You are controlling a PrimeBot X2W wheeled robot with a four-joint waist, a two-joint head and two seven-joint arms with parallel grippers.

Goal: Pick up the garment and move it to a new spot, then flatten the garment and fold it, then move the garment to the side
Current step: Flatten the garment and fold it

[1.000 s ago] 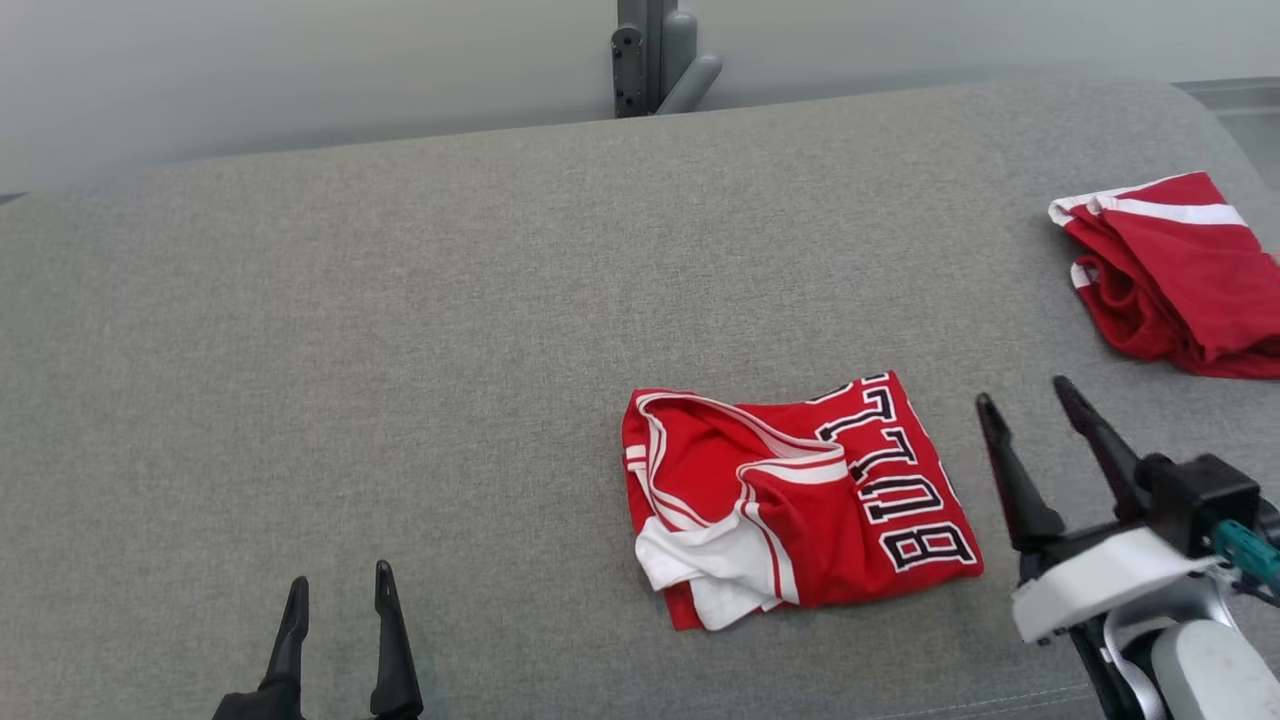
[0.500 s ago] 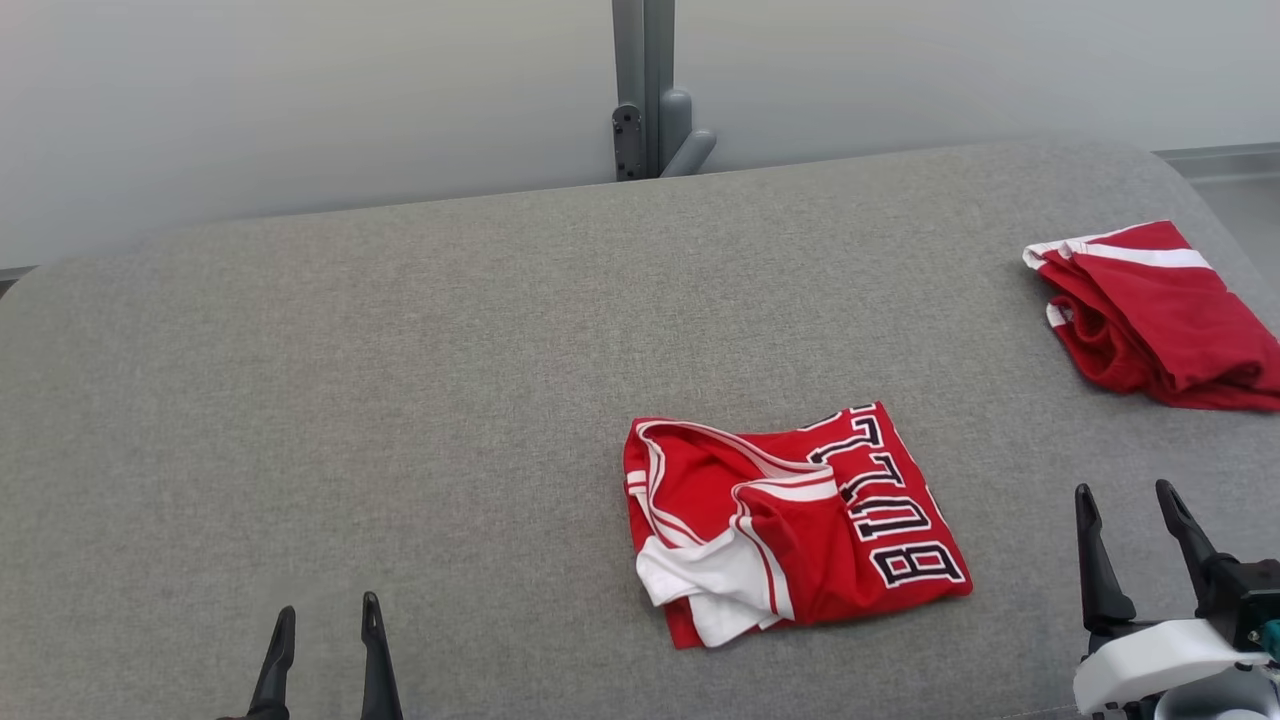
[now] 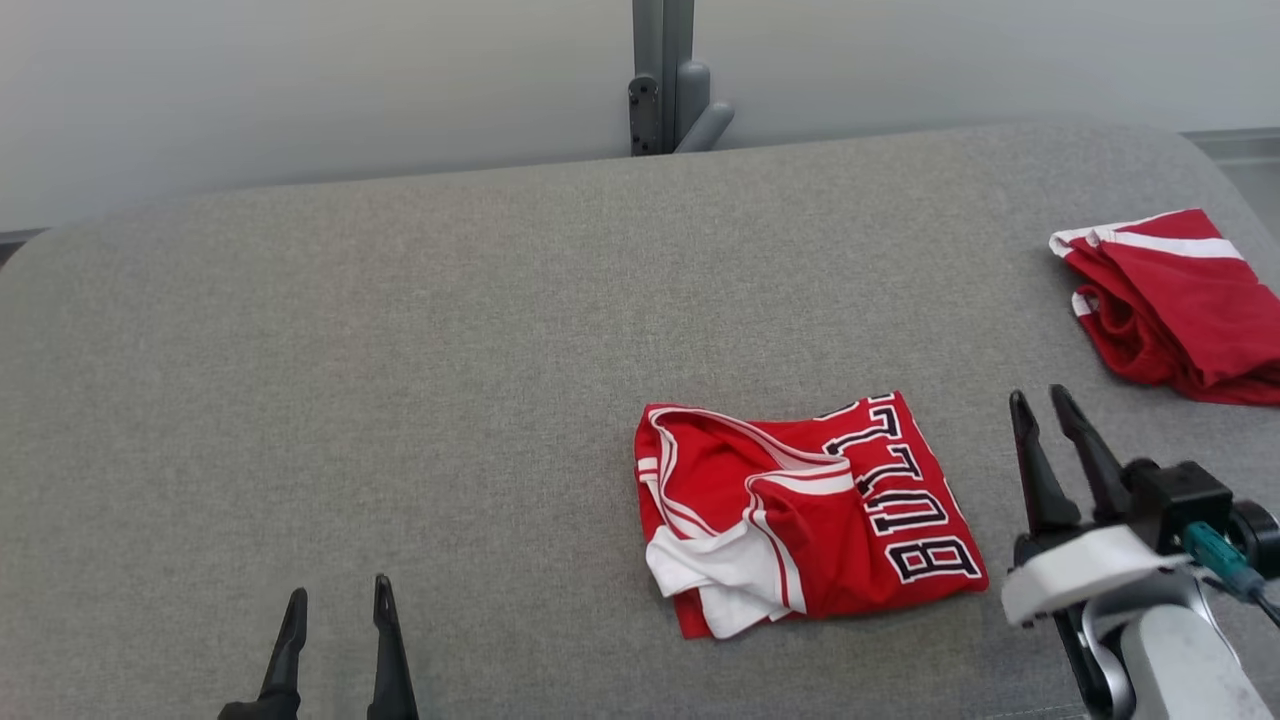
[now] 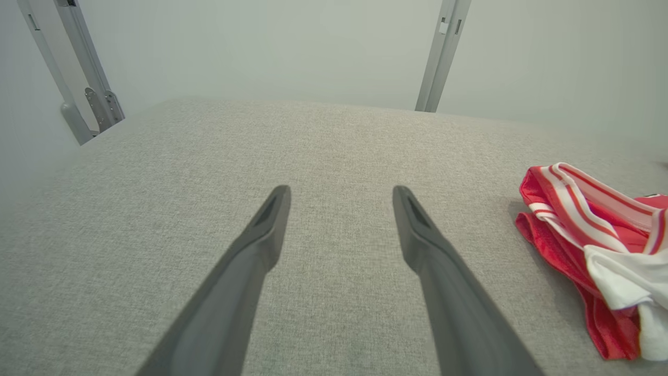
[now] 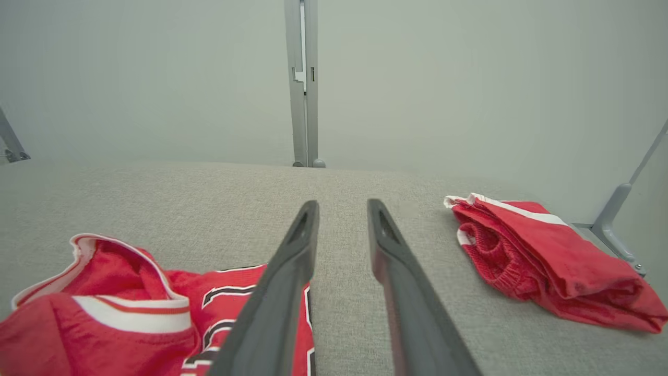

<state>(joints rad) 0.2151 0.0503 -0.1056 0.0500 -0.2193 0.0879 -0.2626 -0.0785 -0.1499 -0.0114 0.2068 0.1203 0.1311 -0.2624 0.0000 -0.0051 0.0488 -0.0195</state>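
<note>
Head view puts the empty, parted right gripper [image 3: 1037, 393] just beside the folded red lettered jersey [image 3: 820, 510] near the front edge of the grey fabric surface [image 3: 400, 350], seemingly to shift it aside.

A big soft grey table [image 3: 400, 350] stands by a plain pale wall [image 3: 300, 80]. A grey post [image 3: 662, 60] goes up behind it.

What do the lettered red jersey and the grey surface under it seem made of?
Lettered red jersey: probably a thin synthetic knit, smooth with faint sheen; it crumples in soft folds. Grey surface: seemingly padded woven upholstery, matte; a fine flecked weave shows, and its far edge rounds off.
</note>
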